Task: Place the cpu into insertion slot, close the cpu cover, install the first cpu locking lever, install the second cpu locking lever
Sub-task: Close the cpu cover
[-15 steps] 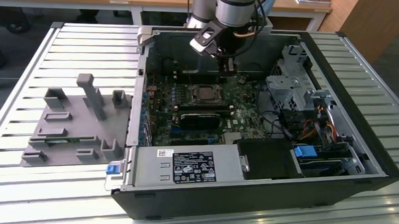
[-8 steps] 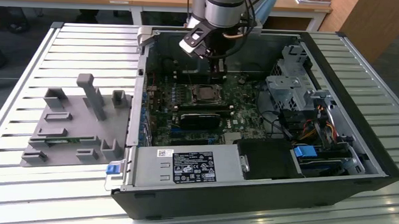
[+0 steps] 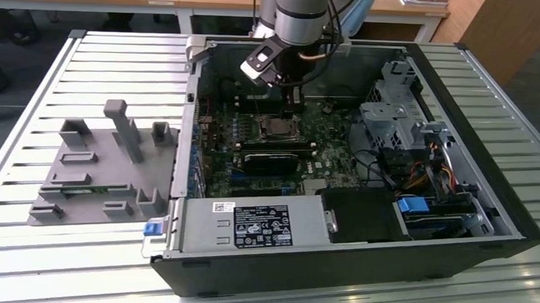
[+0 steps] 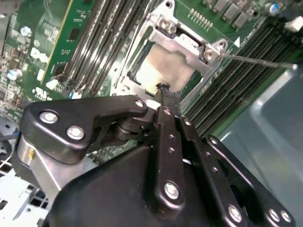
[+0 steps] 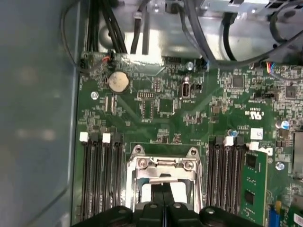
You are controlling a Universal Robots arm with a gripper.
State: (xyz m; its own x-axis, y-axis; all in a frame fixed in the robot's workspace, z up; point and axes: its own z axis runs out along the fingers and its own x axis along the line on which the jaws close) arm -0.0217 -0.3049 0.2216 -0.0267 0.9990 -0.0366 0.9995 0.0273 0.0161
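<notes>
The cpu (image 4: 161, 71) lies in the insertion slot (image 3: 276, 128) on the green board, its silvery face showing through the cut-out of the cpu cover (image 4: 182, 43). The cover's silver frame (image 5: 163, 163) lies flat around it. My gripper (image 4: 161, 89) is shut with nothing between its fingers, and its tip stands on or just above the cpu's near edge. In the exterior view the gripper (image 3: 294, 106) hangs straight down over the slot inside the open case. A thin metal locking lever (image 4: 258, 61) sticks out beside the cover, away from the board.
Black memory slots (image 5: 102, 175) flank the socket on both sides, with a green module (image 5: 255, 189) in one. A power supply (image 3: 249, 225) and drive cage (image 3: 397, 122) fill the case. A grey fixture (image 3: 99, 166) sits outside at the exterior view's left.
</notes>
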